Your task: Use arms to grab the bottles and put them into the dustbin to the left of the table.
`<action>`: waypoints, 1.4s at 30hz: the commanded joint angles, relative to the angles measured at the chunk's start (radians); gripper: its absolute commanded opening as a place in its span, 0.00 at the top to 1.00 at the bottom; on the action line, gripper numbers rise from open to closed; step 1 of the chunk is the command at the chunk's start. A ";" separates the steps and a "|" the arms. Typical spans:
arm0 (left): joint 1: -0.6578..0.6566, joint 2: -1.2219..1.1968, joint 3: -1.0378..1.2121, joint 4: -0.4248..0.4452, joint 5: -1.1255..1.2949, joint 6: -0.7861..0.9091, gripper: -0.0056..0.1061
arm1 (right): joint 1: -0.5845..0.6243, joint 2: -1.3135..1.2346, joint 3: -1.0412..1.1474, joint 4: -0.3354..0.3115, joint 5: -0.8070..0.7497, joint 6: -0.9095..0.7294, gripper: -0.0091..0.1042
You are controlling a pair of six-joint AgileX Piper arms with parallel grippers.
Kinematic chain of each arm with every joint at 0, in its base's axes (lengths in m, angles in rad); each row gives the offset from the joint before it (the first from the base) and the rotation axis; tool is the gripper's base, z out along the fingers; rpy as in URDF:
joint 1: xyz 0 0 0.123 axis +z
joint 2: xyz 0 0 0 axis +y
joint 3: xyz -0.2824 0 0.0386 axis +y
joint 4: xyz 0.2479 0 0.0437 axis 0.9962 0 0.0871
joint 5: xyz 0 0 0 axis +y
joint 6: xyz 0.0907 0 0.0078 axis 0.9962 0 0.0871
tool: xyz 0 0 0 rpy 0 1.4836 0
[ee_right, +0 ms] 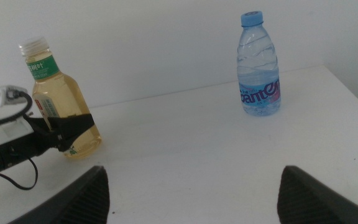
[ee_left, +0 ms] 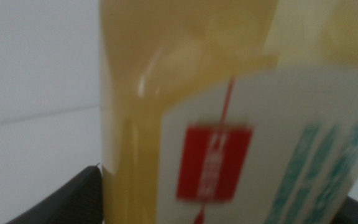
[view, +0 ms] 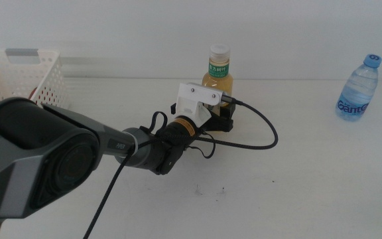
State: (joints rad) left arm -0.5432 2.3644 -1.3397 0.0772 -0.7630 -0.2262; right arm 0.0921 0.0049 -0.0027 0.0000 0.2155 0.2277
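At the white table (view: 323, 179), I have the left gripper (view: 223, 114) at the lower body of the yellow tea bottle (view: 218, 73), its two dark jaws set either side of the bottle. In the right wrist view one jaw lies across the bottle's front just above its base, and the bottle stands upright with its base on the tabletop. In the left wrist view the bottle fills the space between the jaws, one of them right against its edge; I judge the jaws to be pinching it, though the blur keeps me from seeing how firm the contact is.

The clear water bottle (view: 359, 87) with the blue cap stands upright well apart from those jaws, off toward the table's right side and the right arm's reach. The right gripper (ee_right: 191, 190) waits with its jaws spread wide, nothing between them, both bottles out ahead of it. I see no red can on the tabletop in any view.

The white perforated dustbin (view: 25, 83) sits at the table's left, behind the left arm (view: 58, 159), well away from the gripped bottle.

I read the step in hand as the grasp on the tea bottle, with something red already in the bin as far as I can see. The next move calls for a clean vertical lift, then a swing left over the basket's rim before opening, keeping the looping cable (view: 264, 129) clear of the bottle.
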 commanded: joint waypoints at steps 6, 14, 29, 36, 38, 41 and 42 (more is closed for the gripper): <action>0.004 0.025 -0.012 -0.044 -0.023 -0.003 0.11 | -0.005 -0.005 0.003 -0.015 -0.011 -0.001 0.16; 0.006 0.025 -0.012 -0.035 -0.034 0.020 0.31 | -0.005 -0.005 0.003 -0.015 -0.011 -0.001 0.16; 0.014 -0.505 0.328 0.034 0.357 0.009 0.97 | -0.005 -0.005 0.003 -0.015 -0.011 -0.001 0.16; 0.042 -0.785 0.330 0.056 0.821 0.018 0.97 | -0.005 -0.005 0.003 -0.015 -0.011 -0.001 0.16; 0.054 -0.822 0.311 0.056 0.910 0.020 0.97 | -0.005 -0.005 0.003 -0.015 -0.011 -0.001 0.16; 0.071 -0.845 0.273 0.061 1.044 0.033 0.97 | -0.005 -0.005 0.003 -0.015 -0.011 -0.001 0.16; 0.073 -0.849 0.258 0.061 1.094 0.050 0.97 | -0.005 -0.005 0.003 -0.015 -0.011 -0.001 0.16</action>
State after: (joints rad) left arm -0.4757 1.5460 -1.0459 0.1297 0.3077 -0.1927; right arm 0.0921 0.0049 -0.0027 0.0000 0.2155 0.2277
